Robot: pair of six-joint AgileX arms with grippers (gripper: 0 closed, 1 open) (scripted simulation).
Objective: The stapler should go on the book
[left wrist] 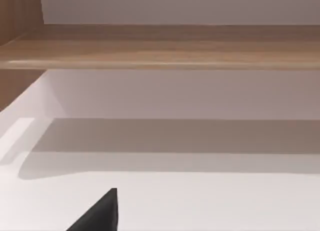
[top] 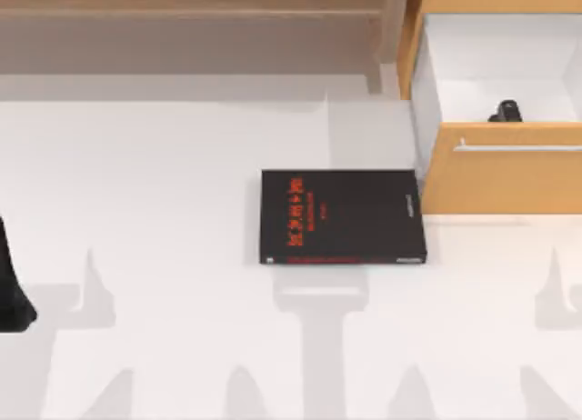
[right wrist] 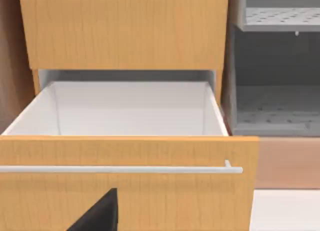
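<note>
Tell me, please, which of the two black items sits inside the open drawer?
The small black stapler sits inside the open wooden drawer; the flat black book with red lettering lies on the white table.

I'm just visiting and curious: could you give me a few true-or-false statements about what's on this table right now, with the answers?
1. The stapler lies inside the open drawer. True.
2. The book is inside the drawer. False: it lies flat on the table, beside the drawer front.
3. The stapler rests on the book. False: nothing is on the book.
4. The drawer has a pale bar handle. True.
5. The left arm sits over the book. False: it is at the table's left edge.
</note>
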